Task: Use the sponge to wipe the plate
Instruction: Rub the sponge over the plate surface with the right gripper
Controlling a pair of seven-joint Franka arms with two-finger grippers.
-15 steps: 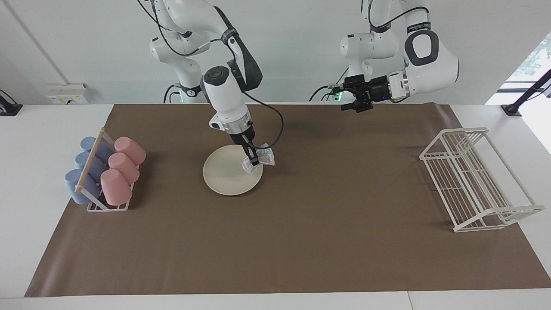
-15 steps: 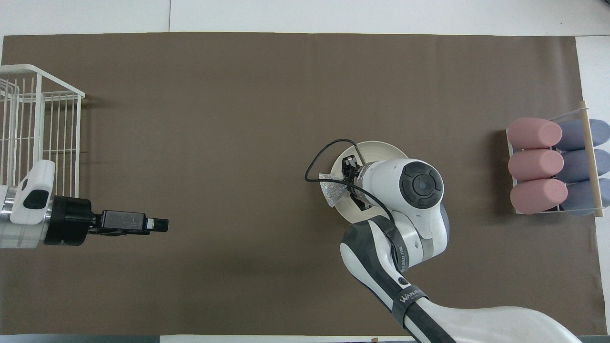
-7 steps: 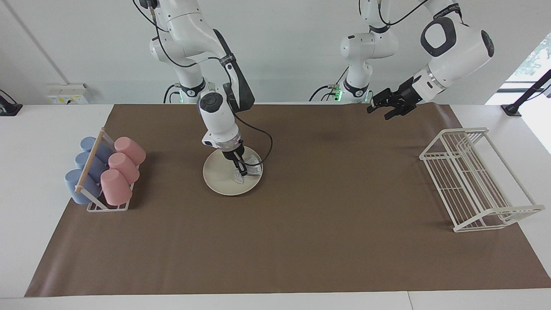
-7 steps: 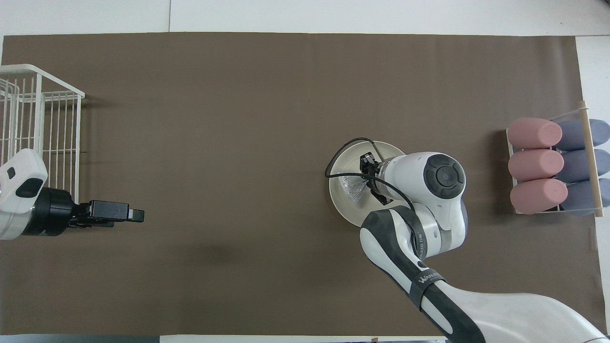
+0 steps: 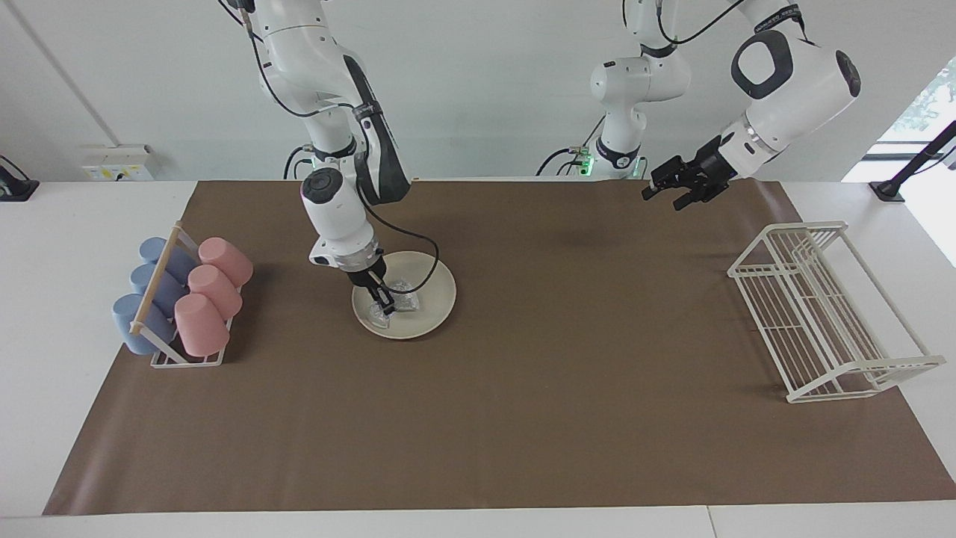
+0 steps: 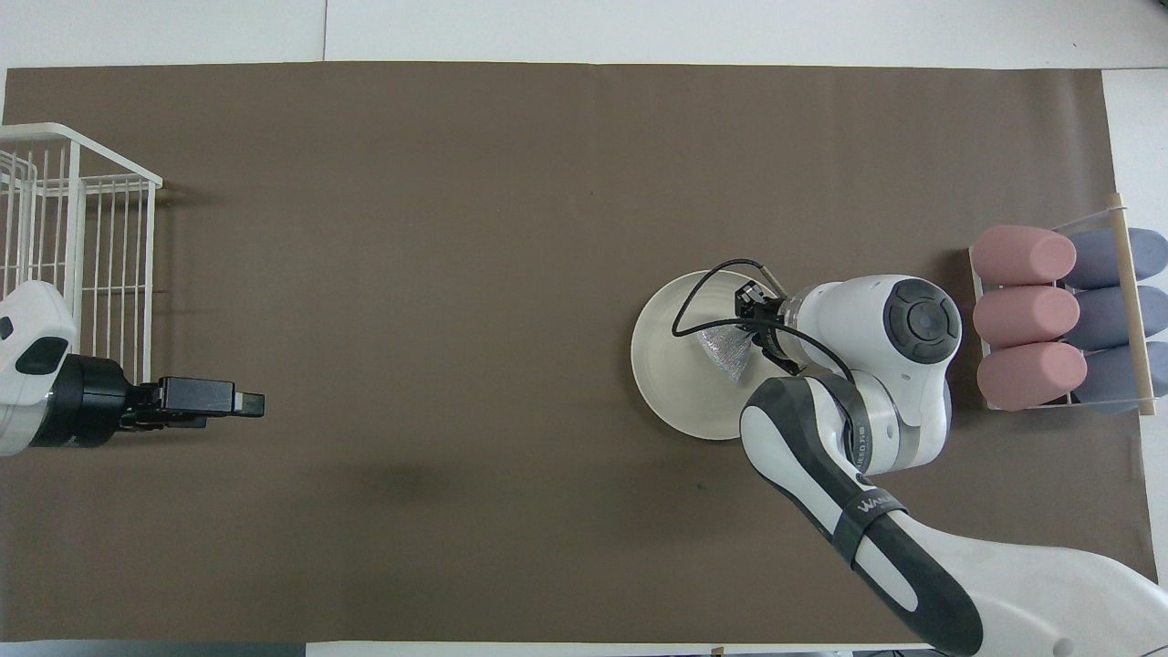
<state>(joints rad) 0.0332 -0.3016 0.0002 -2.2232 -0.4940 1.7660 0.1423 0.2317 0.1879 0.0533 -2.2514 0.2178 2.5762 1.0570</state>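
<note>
the right arm (image 6: 858, 365) hides part of the plate (image 6: 675, 365) overhead, the rack (image 6: 73, 228) is cut off at that view's edge, and the blue cups (image 5: 146, 288) sit partly hidden by the pink cups (image 5: 209, 295).

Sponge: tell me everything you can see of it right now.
The sponge is a small, floppy, silvery-grey glittery pad, crumpled into a rough wedge. It lies on the plate, toward the right arm's end of it, pressed down by the right gripper, whose jaws are shut on one edge. Nothing else touches it.
</note>
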